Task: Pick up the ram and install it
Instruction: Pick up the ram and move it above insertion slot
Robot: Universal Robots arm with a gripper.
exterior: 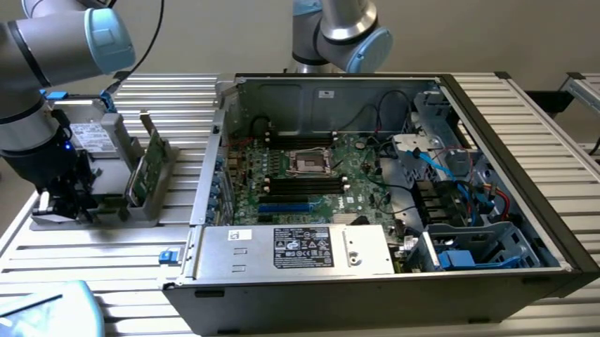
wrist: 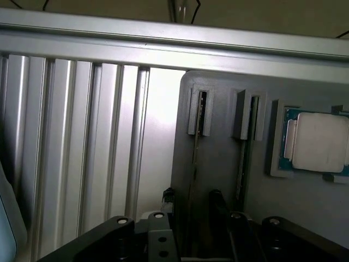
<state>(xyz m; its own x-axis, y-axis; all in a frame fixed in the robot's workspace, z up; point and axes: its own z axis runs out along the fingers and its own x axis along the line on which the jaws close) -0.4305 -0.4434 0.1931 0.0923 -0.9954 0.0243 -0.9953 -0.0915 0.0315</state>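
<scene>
1. Two dark fingers of the tool stand spread wide, one on each side of the ram. A gap shows at each side, so nothing is gripped.
2. The ram stands on edge in a slot of the grey holder (the wrist view sees it edge-on, so it reads as a thin dark line). Its far end is tucked into a raised end guide.
3. Just beside it, in the neighbouring slot, a second board stands on edge in the same way.
4. On the far side of that board from the ram, a square silver processor chip lies flat in its own pocket of the holder.
5. The holder rests on the slatted bench, to the exterior view's left of the open computer case, and the arm reaches down over it there.
6. Inside the case the motherboard lies flat, well apart from the ram.
</scene>
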